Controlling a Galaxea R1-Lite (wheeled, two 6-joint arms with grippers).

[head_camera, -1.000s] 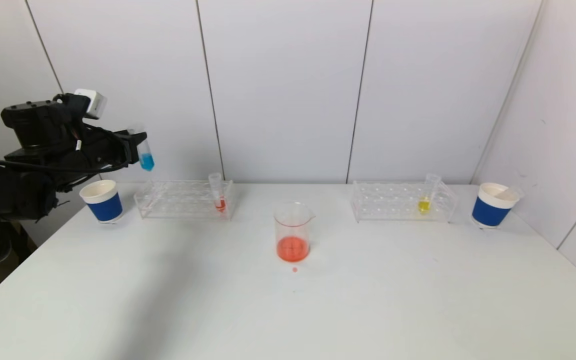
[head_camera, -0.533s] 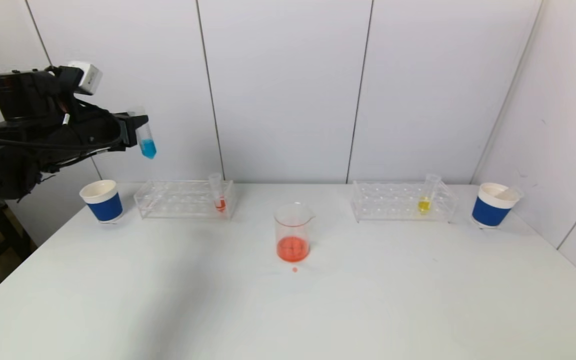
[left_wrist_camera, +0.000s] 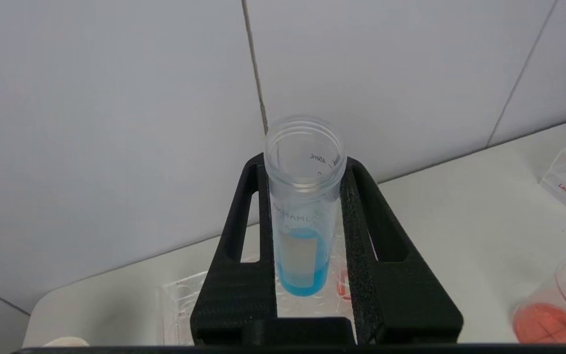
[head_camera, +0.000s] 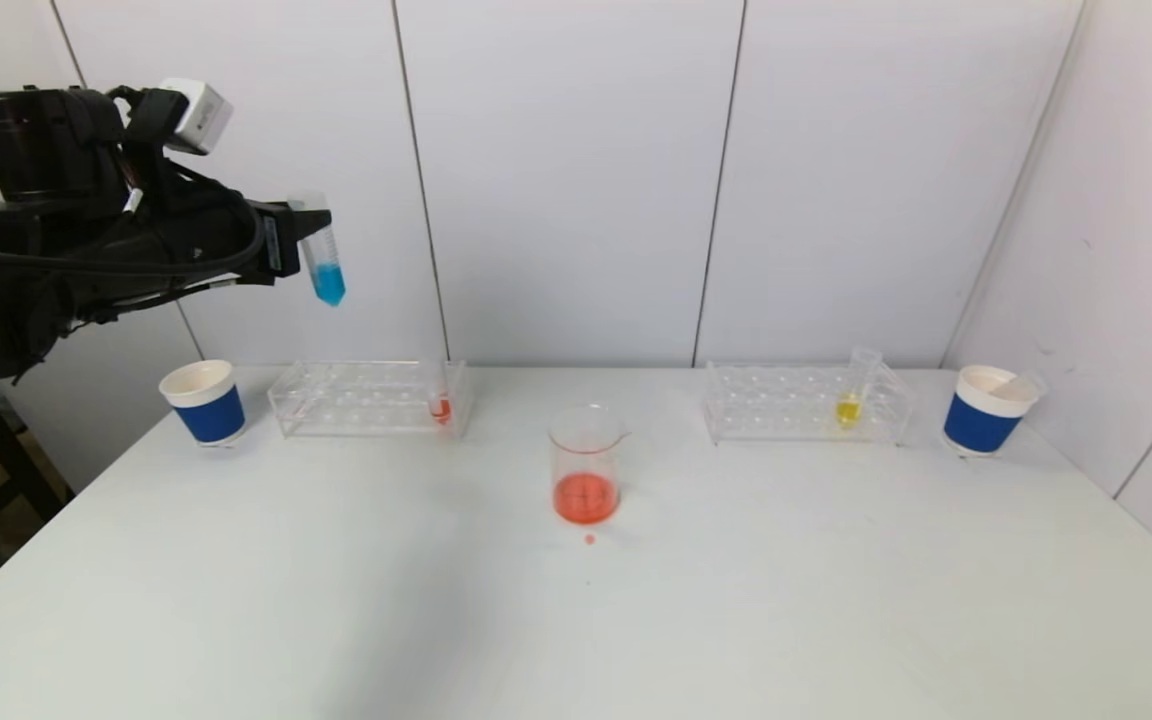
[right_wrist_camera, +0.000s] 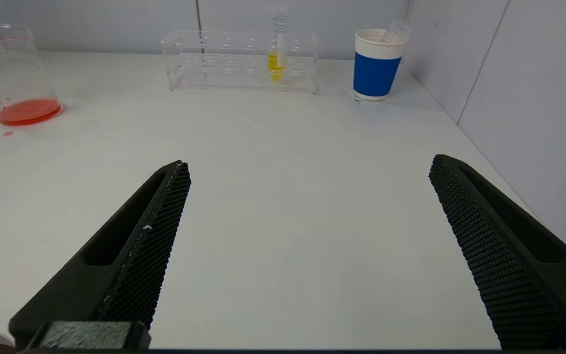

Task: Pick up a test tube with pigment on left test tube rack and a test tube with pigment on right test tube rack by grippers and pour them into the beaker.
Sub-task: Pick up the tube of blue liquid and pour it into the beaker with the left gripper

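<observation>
My left gripper (head_camera: 308,243) is shut on a clear test tube with blue pigment (head_camera: 322,262), held upright high above the left rack (head_camera: 356,400); the tube also shows in the left wrist view (left_wrist_camera: 302,216) between my fingers (left_wrist_camera: 361,231). The left rack holds a tube with red pigment (head_camera: 440,405). The beaker (head_camera: 586,465) with orange-red liquid stands at the table's middle. The right rack (head_camera: 796,405) holds a tube with yellow pigment (head_camera: 848,405), also in the right wrist view (right_wrist_camera: 276,59). My right gripper (right_wrist_camera: 307,167) is open and empty, well above the near right table, out of the head view.
A blue paper cup (head_camera: 204,402) stands left of the left rack. Another blue cup (head_camera: 986,410) with an empty tube in it stands right of the right rack. A small red drop (head_camera: 589,539) lies in front of the beaker. Walls close the back and right.
My left gripper has risen and moved right with the blue tube. Nothing else on the table has moved.
</observation>
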